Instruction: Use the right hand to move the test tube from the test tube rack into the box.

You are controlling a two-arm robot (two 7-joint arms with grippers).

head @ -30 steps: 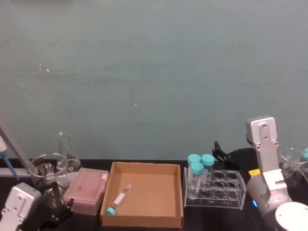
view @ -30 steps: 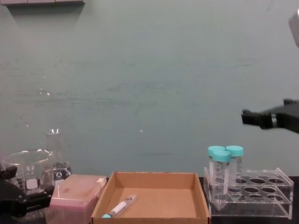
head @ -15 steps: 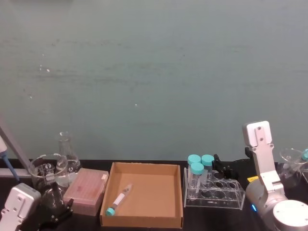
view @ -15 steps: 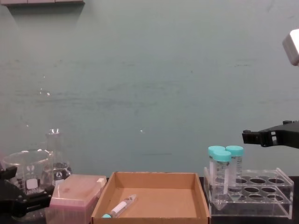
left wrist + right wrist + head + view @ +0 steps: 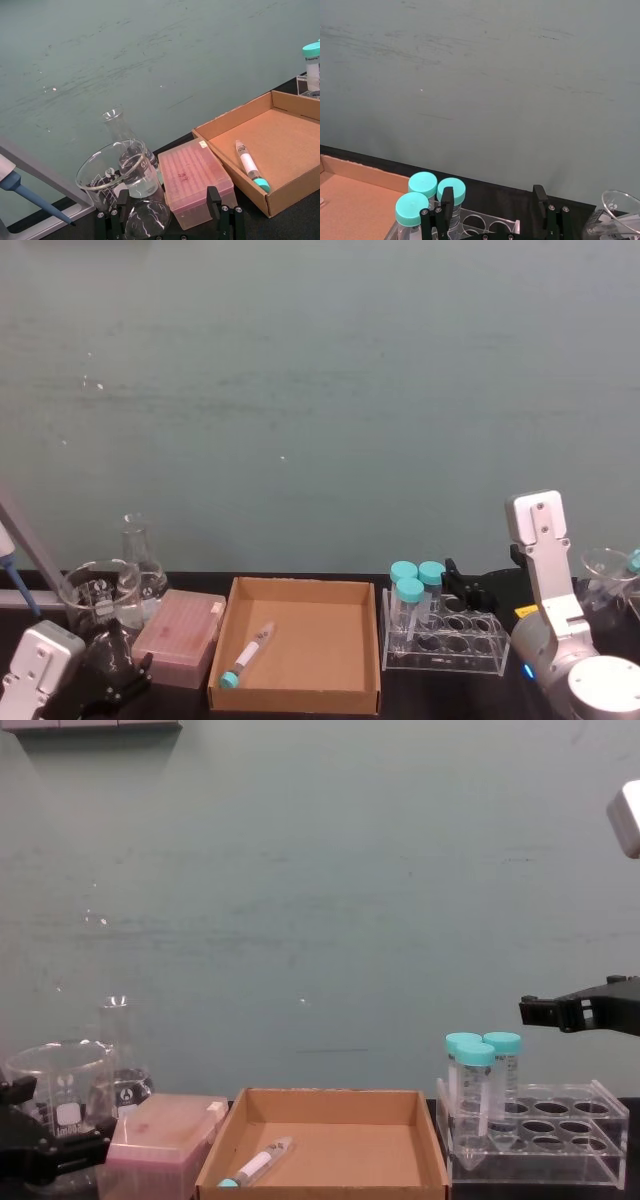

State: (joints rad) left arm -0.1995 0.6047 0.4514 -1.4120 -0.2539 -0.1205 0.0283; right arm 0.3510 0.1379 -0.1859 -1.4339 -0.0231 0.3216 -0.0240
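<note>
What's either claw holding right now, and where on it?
Nothing. The right claw is open and empty above the test tube rack; the left claw is open by the glassware. The test tube lies in the box.

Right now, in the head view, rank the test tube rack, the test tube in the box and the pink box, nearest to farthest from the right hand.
1. Test tube rack, just below the right hand.
2. Test tube, lying in the cardboard box, centre.
3. Pink box, far left.

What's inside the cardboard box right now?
One slim test tube lies flat in the cardboard box, its teal cap toward the near left corner. The near wall hides a strip of the floor behind it.
</note>
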